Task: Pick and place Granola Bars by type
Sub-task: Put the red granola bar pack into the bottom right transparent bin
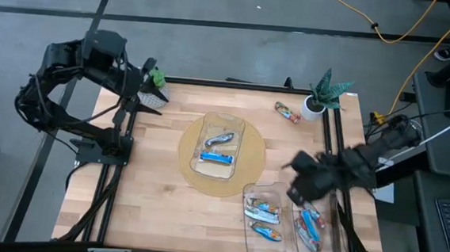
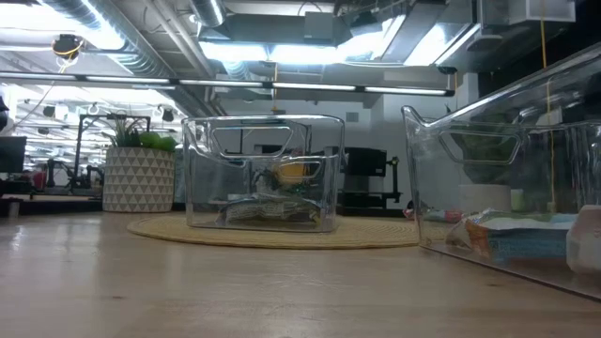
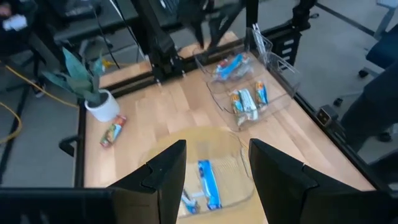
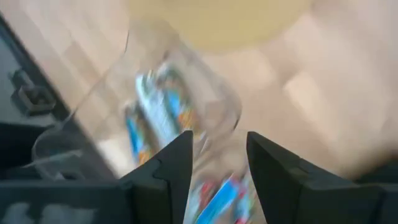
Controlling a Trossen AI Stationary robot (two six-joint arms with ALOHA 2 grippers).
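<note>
High view: right gripper (image 1: 306,197), fingers apart and empty, over the bins (image 1: 251,223); we advise fetching the stray bar (image 1: 287,111) squarely.

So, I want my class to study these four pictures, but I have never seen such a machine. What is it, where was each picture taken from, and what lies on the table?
It is a robot with two dark arms at a wooden table. One picture looks straight down, one looks level across the tabletop, and two come from cameras on the wrists.

The left gripper waits, open, at the table's far left corner. The right gripper hangs over two clear bins near the front right edge, fingers apart, holding nothing that I can see.

Those bins hold multicoloured granola bars. A third clear bin on a round mat holds blue-and-silver bars. One loose bar lies beside a small potted plant.
</note>
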